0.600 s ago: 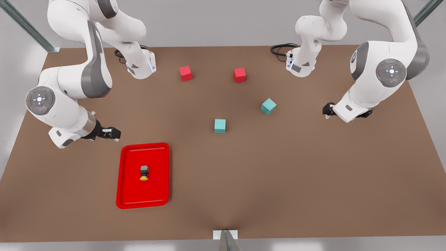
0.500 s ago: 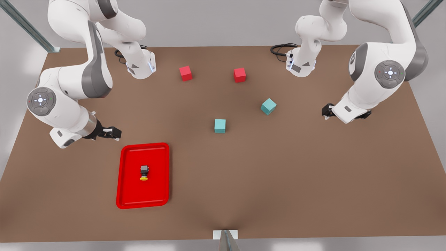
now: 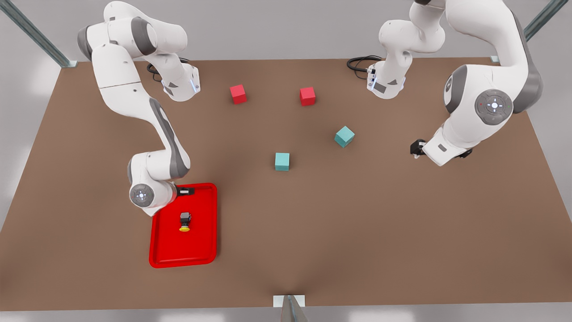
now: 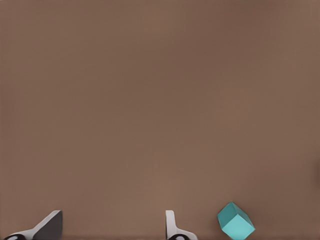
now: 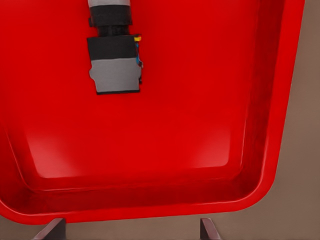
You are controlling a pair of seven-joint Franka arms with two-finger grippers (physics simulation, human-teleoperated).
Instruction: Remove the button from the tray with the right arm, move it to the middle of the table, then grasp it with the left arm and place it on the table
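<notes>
Fingers of the right gripper spread wide, gripping nothing, with a bare strip of rim and brown table between the two tips. Hangs over the far end of the tray, short of the button, well apart from it.

Nearest the camera in the front view: plain brown table, then the red tray toward the front view's left. Lies on its side near the middle of the tray, that button, grey body toward the far end, yellow cap toward the near end. Touches nothing but the tray floor.

Just past it, at the tray's far rim, the right gripper on the right arm, bent down from its base at the far left of the front view (wrist close above the tray's far left corner).

Farther out, toward the middle of the table: one teal cube, then a second teal cube, turned at an angle, well apart from each other.

Off to the front view's right, level with that second cube: the left gripper on the left arm. Waits above bare table. Fingers of the left gripper parted too, nothing between them, the angled teal cube just beside one tip.

Farthest back: two red cubes, side by side but apart, between the two arm bases.
</notes>
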